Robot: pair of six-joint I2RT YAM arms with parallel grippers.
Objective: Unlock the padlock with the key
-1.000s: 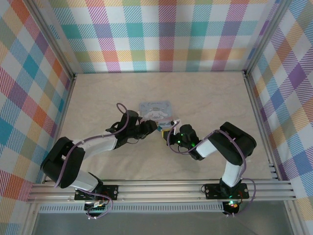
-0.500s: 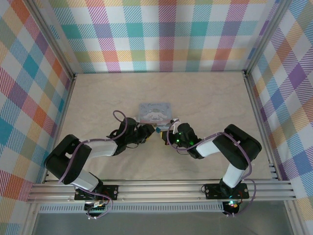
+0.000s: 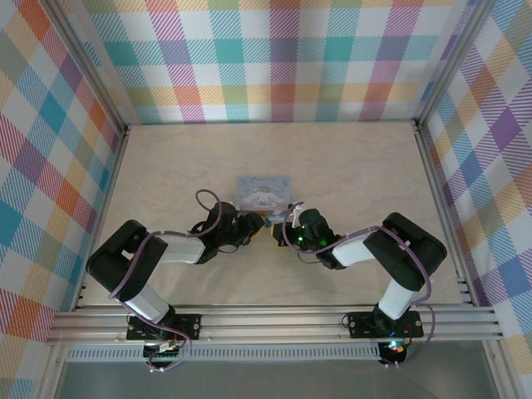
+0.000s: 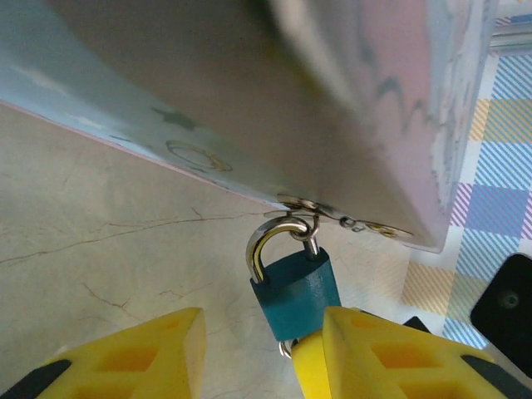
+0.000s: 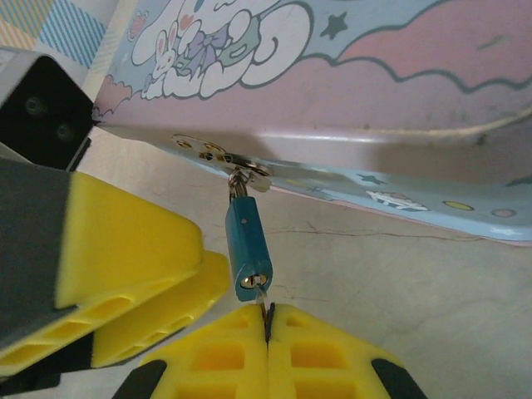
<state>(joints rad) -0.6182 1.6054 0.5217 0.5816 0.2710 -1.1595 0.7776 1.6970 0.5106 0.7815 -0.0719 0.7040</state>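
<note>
Padlock [image 5: 248, 249] is hanging mid-frame from the cartoon tin box [image 5: 374, 91] hasp [image 5: 223, 155], shackle unopened, while the left gripper [image 4: 258, 353] is straddling it with jaws apart and the right gripper [image 5: 268, 328], clamped on the key [image 5: 264, 301], is holding its tip at the keyhole, leaving full insertion and turning.

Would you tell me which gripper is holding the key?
The right gripper, shut on the key under the padlock; the left gripper stands open.
</note>
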